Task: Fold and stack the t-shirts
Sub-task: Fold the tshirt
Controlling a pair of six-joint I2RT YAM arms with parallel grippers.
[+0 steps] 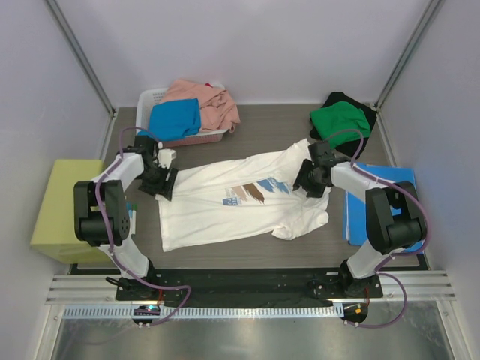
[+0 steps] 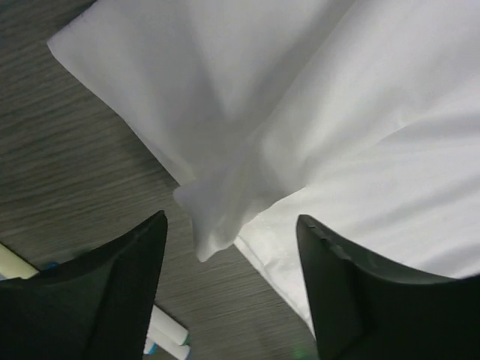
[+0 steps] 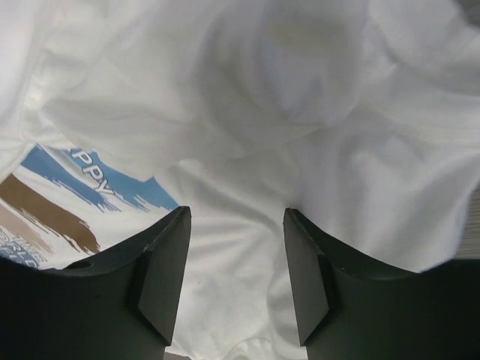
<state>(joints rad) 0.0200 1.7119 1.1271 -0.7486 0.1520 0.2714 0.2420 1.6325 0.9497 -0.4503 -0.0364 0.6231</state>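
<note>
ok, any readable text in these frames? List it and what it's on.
"PPY": white letters, the start of the word hidden by a fold, on the chest print of the white t-shirt, seen from the right wrist.
Pale lettering on the print's brown stripe: too blurred and cut off to read.
In the top view the same print is too small to read.
No other text is visible.

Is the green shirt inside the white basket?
No, the green shirt lies on a black shirt at the far right, away from the basket.
</note>
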